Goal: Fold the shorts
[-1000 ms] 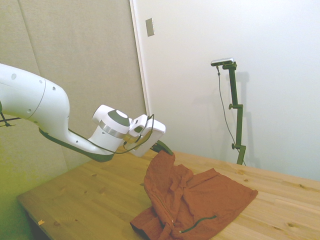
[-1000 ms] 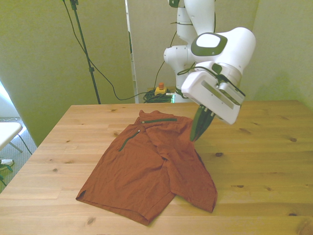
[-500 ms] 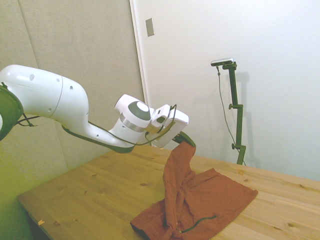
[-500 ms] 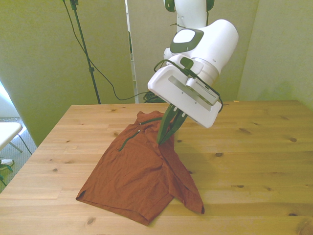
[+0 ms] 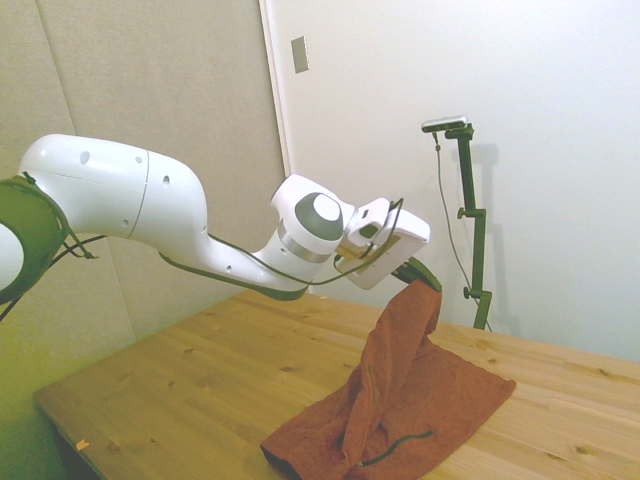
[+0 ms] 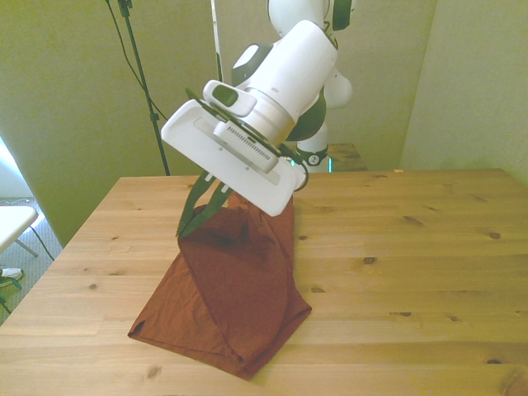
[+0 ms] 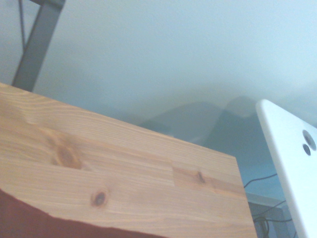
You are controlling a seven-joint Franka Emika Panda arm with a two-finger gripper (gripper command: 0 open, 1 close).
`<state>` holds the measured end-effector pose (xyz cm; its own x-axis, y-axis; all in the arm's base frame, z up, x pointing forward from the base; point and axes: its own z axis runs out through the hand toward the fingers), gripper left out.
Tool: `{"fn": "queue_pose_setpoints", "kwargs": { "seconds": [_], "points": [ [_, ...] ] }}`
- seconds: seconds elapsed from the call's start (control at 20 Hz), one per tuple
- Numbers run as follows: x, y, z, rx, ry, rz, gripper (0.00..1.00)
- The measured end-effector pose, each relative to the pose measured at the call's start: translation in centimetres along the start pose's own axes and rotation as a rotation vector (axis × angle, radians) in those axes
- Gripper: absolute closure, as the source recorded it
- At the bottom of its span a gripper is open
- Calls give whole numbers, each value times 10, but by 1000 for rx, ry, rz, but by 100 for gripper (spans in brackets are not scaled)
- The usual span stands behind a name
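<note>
Rust-orange shorts, wrinkled, with a thin dark green pocket trim showing near the waist in the side view. Hanging tent-like from one raised corner, draping down onto the table. Lower edge lying at the front view's left, near edge.

shorts on table, toward front view's left | one edge lifted off table, pinched in gripper above shorts' left part | rest draped down onto table | arm overhead
</note>
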<state>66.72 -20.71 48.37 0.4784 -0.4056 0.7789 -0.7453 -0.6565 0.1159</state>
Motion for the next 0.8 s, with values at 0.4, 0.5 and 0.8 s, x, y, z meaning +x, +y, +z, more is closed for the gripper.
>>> {"fn": "queue_pose_setpoints", "kwargs": {
  "seconds": [0.4,0.5,0.8],
  "points": [
    [22,21,35,-28,-7,59,0],
    [31,25,32,-21,-5,71,0],
    [5,9,13,20,-138,94,0]
  ]
}}
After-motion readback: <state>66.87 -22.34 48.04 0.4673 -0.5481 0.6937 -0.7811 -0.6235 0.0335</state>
